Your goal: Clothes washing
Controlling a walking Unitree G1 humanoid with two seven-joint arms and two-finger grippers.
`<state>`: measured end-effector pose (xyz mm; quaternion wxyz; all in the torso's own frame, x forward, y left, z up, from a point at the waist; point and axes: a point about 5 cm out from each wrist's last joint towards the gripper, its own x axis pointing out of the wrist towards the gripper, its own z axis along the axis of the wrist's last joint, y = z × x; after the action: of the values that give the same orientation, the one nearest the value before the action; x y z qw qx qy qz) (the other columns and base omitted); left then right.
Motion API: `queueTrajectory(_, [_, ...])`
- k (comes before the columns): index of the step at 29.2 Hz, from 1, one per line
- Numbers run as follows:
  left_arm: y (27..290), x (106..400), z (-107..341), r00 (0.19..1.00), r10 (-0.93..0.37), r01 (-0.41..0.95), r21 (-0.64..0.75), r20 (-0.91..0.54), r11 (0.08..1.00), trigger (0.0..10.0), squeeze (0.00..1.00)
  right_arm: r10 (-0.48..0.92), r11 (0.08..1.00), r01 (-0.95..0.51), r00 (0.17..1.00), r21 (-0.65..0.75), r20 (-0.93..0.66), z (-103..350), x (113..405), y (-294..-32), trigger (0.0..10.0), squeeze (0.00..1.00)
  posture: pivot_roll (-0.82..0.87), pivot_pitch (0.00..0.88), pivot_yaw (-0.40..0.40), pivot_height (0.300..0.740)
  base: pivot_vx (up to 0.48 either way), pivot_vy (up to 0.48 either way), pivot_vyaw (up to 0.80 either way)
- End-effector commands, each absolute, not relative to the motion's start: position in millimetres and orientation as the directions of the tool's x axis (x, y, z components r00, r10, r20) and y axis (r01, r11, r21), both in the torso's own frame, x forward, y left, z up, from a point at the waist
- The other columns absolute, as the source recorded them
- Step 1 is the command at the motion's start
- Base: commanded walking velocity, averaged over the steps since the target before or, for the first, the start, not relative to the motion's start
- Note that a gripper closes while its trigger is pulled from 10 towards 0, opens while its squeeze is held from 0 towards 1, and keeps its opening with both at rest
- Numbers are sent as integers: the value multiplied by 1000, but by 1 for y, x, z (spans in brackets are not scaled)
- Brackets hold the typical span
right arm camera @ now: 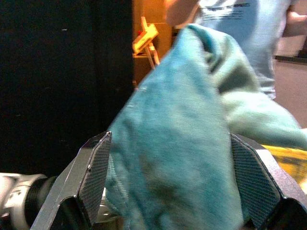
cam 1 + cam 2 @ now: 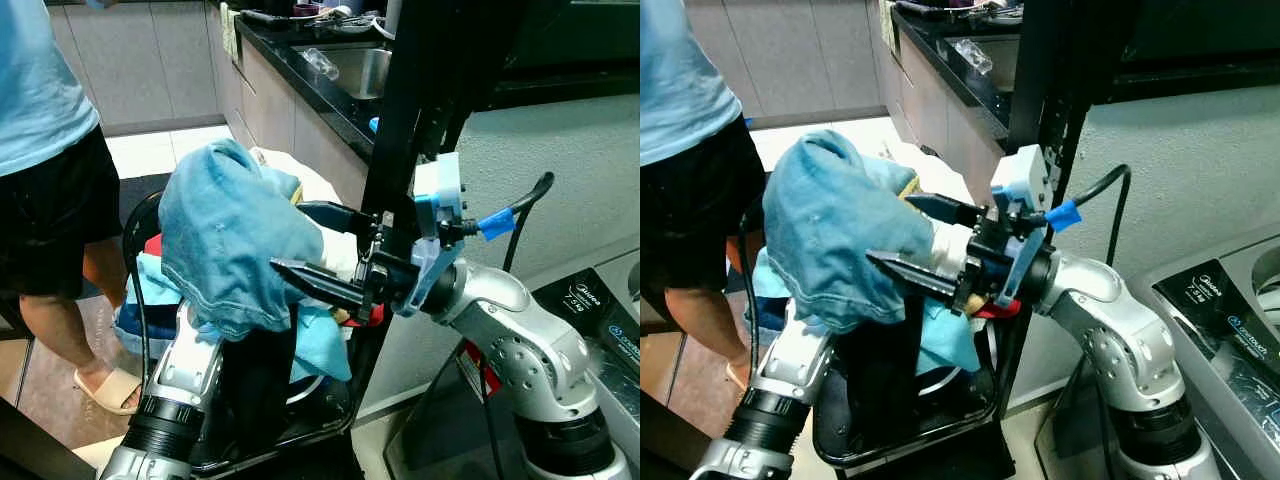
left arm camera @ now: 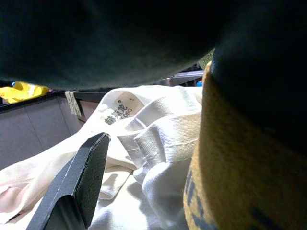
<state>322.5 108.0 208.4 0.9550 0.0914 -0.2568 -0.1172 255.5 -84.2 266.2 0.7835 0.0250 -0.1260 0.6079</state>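
Over the basket (image 2: 330,415), right gripper (image 2: 300,242) jaws wide around blue cloth (image 2: 235,245), left jaws untellable, wrist view reveals white garment (image 3: 158,143).

Blue garment (image 2: 235,235) blocks the basket (image 2: 330,405) top; black post (image 2: 400,130) crowds the right hand (image 2: 305,240); person (image 2: 50,170) blocks the left; tiled floor (image 2: 165,150) beyond lies open.

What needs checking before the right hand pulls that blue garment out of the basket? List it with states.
1. Right hand fingers open around the blue garment: ok, cloth sits between them, not yet clamped.
2. Left hand under the pile, near the white garment: grip cannot tell.
3. Other clothes free of the blue one: cannot tell; turquoise cloth hangs beneath.
4. Person beside the basket: not ok, close.
5. Washing machine to the robot's right: ok, in view.
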Motion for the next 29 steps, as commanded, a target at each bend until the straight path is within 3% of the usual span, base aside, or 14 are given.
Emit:
queueTrajectory(1, [100,324,205,838,-301,211,238,455,948,10000,0,957,219,-971,194,-99,214,263,250,-78,10000,0,84,44,-61,740,0,0,0])
queueTrajectory(7, [96,324,208,830,-316,225,243,459,943,10000,0,958,212,-973,190,-85,213,261,249,-73,9882,0,83,45,-59,740,0,0,0])
queueTrajectory(8, [95,324,209,828,-318,227,244,462,943,10000,0,958,214,-974,194,-79,213,261,250,-72,2706,0,82,45,-59,740,0,0,0])
queueTrajectory(9, [95,324,210,826,-317,225,243,465,943,10000,0,956,221,-972,201,-74,214,261,250,-71,0,0,82,44,-59,740,0,0,0])
queueTrajectory(23, [95,325,211,826,-308,216,240,472,946,10000,0,947,248,-967,229,-59,227,262,255,-72,0,0,81,42,-62,740,0,0,0])
queueTrajectory(29, [95,325,209,827,-308,217,238,471,947,10000,0,937,222,-974,199,-51,286,270,252,-75,0,0,79,36,-64,740,0,0,0])
